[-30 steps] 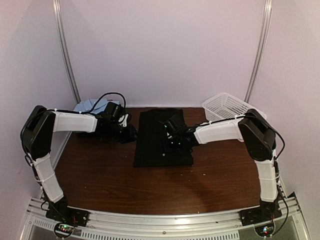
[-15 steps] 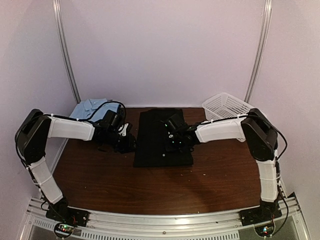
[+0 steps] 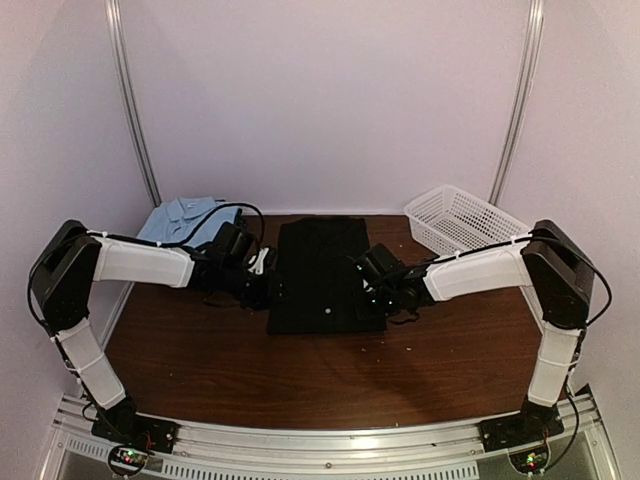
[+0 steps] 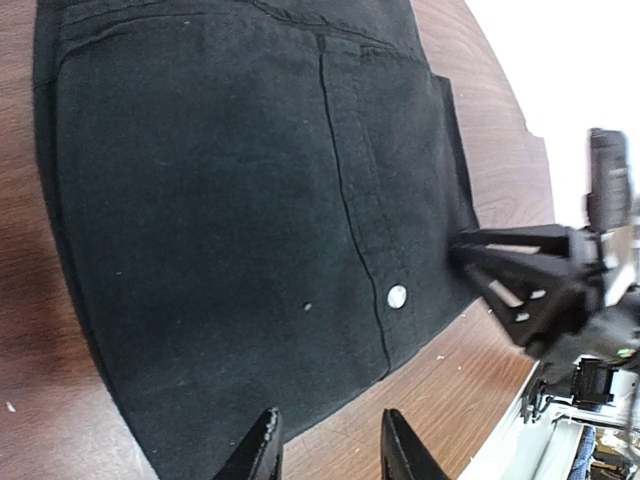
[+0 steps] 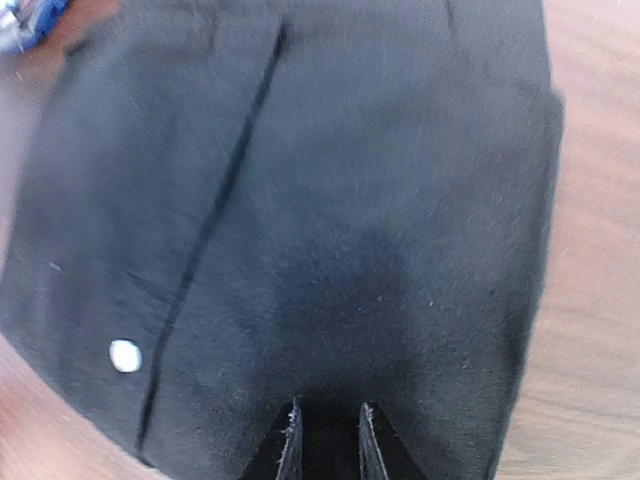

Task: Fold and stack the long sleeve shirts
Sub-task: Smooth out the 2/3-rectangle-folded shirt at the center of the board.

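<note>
Tabletop (image 3: 300,370) of dark wood, seen from above, with two robot arms reaching in. Farthest left, behind the left claw (image 3: 266,288), lies one light blue shirt (image 3: 178,214) on top of a darker one, collar showing. The left claw is still at the left edge of the black shirt (image 3: 322,272). Its fingers stand partly apart with nothing between them, and the shirt's near corner is just under the tips. The black shirt lies flat as a long rectangle between the two claws, one white button (image 4: 397,296) showing. The right claw (image 3: 378,292) has drawn back from the shirt's middle to its right edge — fingers nearly together over dark cloth, and I cannot tell whether they pinch it. Both claws now flank the shirt, probably readying the next fold. Behind the right claw and to its right sits one white basket (image 3: 462,222). Count — at least three shirts, two claws, one basket.
</note>
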